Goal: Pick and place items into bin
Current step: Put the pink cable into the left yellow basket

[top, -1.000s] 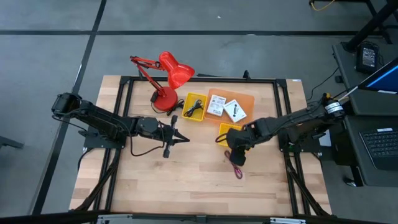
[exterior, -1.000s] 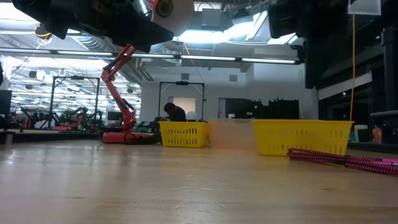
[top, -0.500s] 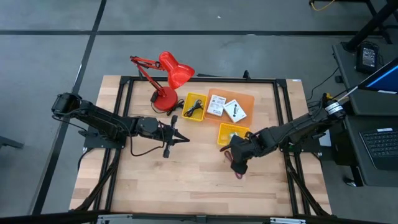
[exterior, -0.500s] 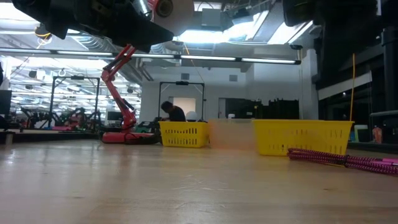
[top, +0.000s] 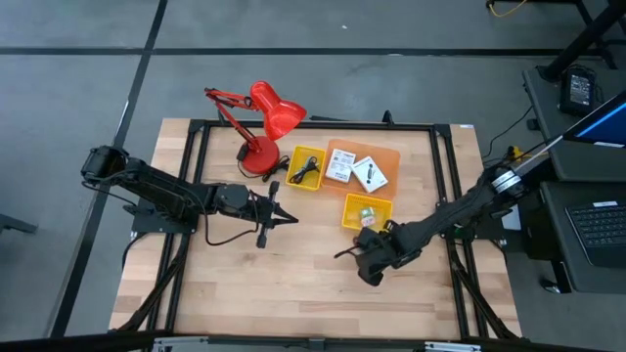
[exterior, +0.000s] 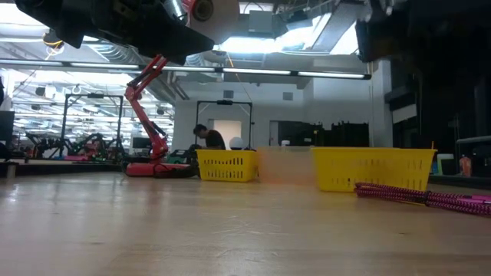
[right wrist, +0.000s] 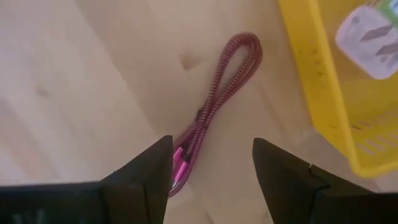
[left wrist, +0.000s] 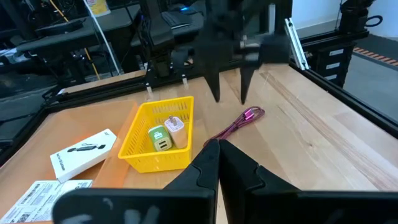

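The maroon cord point(right wrist: 214, 112) lies folded in a long loop on the bare wood of the table point(top: 293, 284), just beside the near yellow basket point(left wrist: 138, 158), not touching it as far as can be seen. The right gripper point(right wrist: 211, 171) hangs directly over the cord with its fingers about half open; the cord shows between the two fingers and nothing is grasped. In the high view this gripper point(top: 367, 256) covers the cord.

No brand or text can be read. The two white cards point(top: 354, 169) carry black marks and small print, too small to read; one white box point(left wrist: 83, 151) shows a black drawing of a tool.

In the near yellow basket there is a small green block point(left wrist: 159, 138) and a white plug-like piece point(left wrist: 175, 125). The second yellow basket point(top: 306, 170), nearer the lamp, holds a black cable point(top: 305, 172). Between and behind the two baskets is an orange tray point(top: 391, 158), where the white cards lie.

The red desk lamp point(top: 262, 122) stands at the far edge of the table, next to the basket with the cable.

The left gripper point(top: 284, 216) waits over the middle-left of the table, its fingers clenched together and holding nothing.

The front half of the table is open wood, with free room around the cord on the sides away from the basket. A black metal frame point(top: 196, 137) runs around the table edges.
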Robot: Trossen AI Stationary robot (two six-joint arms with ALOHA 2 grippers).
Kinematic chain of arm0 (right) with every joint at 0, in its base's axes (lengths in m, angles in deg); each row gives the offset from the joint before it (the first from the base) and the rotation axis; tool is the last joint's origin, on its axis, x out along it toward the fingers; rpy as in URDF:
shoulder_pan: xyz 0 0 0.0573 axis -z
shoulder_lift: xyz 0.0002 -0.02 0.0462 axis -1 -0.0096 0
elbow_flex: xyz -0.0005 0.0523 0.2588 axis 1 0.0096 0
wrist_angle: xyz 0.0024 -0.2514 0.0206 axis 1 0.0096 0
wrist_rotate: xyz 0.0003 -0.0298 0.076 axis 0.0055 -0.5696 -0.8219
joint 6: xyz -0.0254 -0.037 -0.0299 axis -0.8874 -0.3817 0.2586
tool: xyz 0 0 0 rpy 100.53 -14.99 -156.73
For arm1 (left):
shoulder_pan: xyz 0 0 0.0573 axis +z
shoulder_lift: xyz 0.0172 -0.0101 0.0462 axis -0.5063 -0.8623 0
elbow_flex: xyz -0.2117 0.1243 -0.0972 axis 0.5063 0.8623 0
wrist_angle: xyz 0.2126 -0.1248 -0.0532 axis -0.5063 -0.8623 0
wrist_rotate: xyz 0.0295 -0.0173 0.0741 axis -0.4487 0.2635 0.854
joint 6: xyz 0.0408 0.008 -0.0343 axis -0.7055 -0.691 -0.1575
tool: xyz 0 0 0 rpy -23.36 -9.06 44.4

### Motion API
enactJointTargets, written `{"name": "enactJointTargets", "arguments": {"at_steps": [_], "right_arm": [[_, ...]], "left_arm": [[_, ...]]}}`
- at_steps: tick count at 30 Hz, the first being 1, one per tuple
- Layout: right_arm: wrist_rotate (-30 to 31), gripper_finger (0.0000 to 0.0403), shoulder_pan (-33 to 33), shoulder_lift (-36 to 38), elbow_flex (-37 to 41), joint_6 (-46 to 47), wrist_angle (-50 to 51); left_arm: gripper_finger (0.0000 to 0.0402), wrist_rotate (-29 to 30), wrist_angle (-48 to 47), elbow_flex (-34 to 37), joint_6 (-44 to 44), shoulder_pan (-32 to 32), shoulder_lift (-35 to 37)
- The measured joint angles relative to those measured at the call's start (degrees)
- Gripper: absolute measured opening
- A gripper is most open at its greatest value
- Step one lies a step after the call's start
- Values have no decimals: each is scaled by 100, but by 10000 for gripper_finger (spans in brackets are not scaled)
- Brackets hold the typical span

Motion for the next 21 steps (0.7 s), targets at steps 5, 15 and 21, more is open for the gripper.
{"name": "enactJointTargets", "arguments": {"at_steps": [5, 15, 21], "right_arm": [[-31, 200, 0, -485, 0, 311, 0], [-365, 200, 2, -823, 2, 212, -468], [-367, 200, 2, -902, 1, 305, -460]], "left_arm": [[6, 0, 2, -1, 4, 0, 0], [8, 0, 4, -2, 17, 0, 0], [6, 0, 7, -2, 17, 0, 0]]}}
